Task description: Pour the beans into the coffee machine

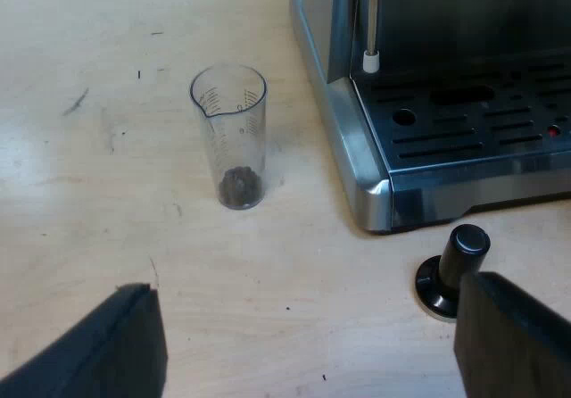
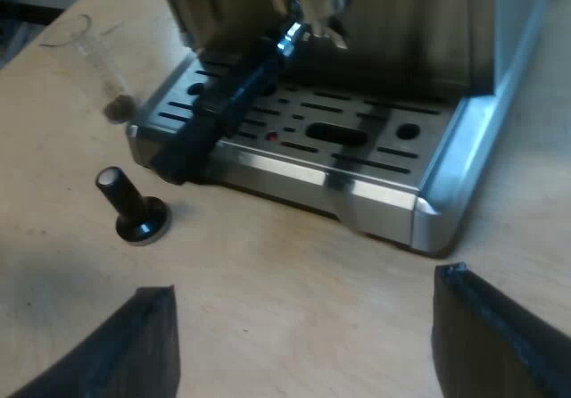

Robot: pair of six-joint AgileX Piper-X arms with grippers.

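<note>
While measuring glass (image 1: 229,139), beans (image 1: 239,186) inside, is standing upright near espresso machine's (image 1: 357,157) corner, left gripper (image 1: 305,286) and right gripper (image 2: 305,280) are hovering spread, empty. Looking like approach step; next needing left closing round glass.

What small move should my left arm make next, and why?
Probably ease the left gripper forward around the measuring glass: it stands upright on the table, beans at its bottom, ungrasped, with the open fingers short of it. Mind the tamper nearby.
</note>
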